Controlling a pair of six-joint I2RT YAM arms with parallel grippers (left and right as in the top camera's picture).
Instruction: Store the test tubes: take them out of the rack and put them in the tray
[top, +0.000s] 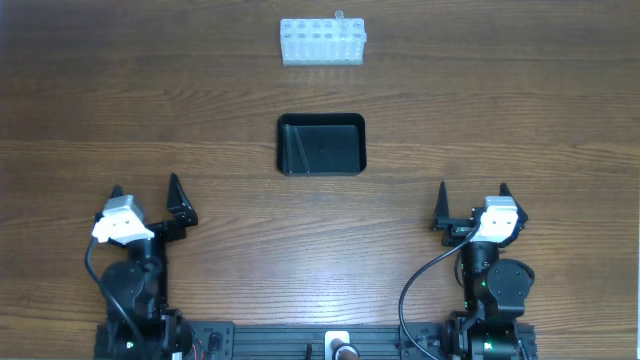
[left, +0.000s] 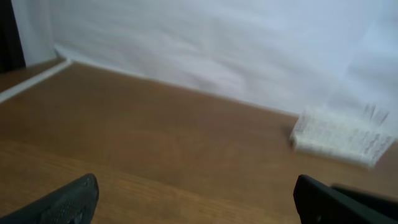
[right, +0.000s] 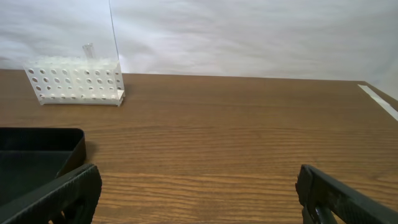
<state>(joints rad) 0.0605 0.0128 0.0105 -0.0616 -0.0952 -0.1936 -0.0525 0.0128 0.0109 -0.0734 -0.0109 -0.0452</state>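
Observation:
A white test tube rack (top: 322, 42) stands at the far middle of the wooden table, with one clear test tube (top: 339, 17) upright in its back row. Closer in, at the table's centre, lies the black tray (top: 321, 145), one clear test tube lying in its left part. My left gripper (top: 150, 200) rests open near the front left, well short of both. My right gripper (top: 472, 203) rests open near the front right. In the right wrist view the rack (right: 78, 81), the tube (right: 89, 51) and a corner of the tray (right: 31, 155) lie ahead of the open gripper (right: 199, 199). The left wrist view has the rack (left: 339, 137) blurred beyond the open gripper (left: 199, 205).
Bare wooden tabletop (top: 500, 100) surrounds the rack and tray on all sides. A white backdrop (right: 249, 37) rises behind the table's far edge. A strip of white tape (right: 379, 99) marks the table's right edge.

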